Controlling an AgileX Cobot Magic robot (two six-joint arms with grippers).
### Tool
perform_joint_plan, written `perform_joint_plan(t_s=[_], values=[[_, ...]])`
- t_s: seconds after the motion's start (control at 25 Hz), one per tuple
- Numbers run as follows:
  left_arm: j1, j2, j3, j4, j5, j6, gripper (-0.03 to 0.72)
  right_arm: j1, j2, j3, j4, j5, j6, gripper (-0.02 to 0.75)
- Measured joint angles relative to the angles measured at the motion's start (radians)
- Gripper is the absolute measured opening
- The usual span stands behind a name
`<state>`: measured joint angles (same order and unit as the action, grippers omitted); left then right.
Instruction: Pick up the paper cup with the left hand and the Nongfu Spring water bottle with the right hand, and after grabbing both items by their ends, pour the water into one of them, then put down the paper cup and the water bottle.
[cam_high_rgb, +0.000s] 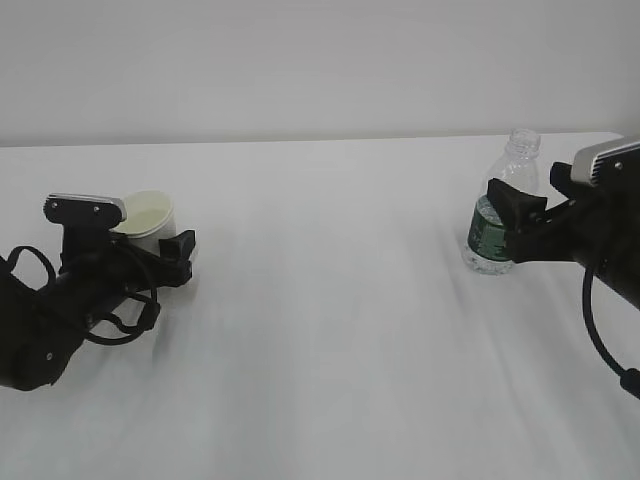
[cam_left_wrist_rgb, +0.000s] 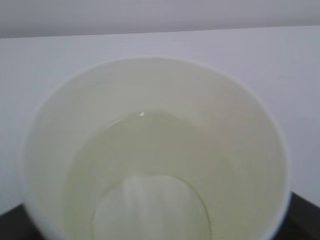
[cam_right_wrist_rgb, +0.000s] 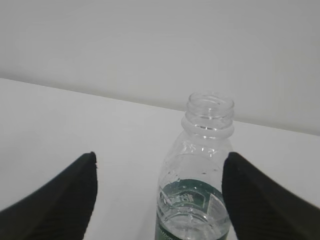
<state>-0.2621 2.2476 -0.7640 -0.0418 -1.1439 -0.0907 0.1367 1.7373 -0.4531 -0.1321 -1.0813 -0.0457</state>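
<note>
The white paper cup (cam_high_rgb: 150, 218) stands upright at the left, between the jaws of my left gripper (cam_high_rgb: 160, 245). In the left wrist view the cup (cam_left_wrist_rgb: 240, 125) fills the frame, with clear water (cam_left_wrist_rgb: 150, 165) in its cream inside. Only dark bits of the fingers (cam_left_wrist_rgb: 306, 216) show at the bottom corners, so their contact with the cup is unclear. At the right stands the uncapped Nongfu Spring water bottle (cam_high_rgb: 500, 215) with its green label. My right gripper (cam_right_wrist_rgb: 161, 159) is open around the bottle (cam_right_wrist_rgb: 200, 170), which stands close to the right finger. Some water (cam_right_wrist_rgb: 192, 222) sits low in the bottle.
The white table (cam_high_rgb: 330, 330) stretches between the two arms, with a pale wall behind its far edge. Looped cables hang from the left arm (cam_high_rgb: 60, 320), and one cable from the right arm (cam_high_rgb: 610, 270).
</note>
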Motion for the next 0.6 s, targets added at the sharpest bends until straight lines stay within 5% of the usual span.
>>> perform_joint_plan(t_s=[0.6], values=[[0.000,-0.039,0.003,-0.014,0.000,0.000,0.613,0.000,0.000,0.000,0.000,0.000,0.004,0.592]])
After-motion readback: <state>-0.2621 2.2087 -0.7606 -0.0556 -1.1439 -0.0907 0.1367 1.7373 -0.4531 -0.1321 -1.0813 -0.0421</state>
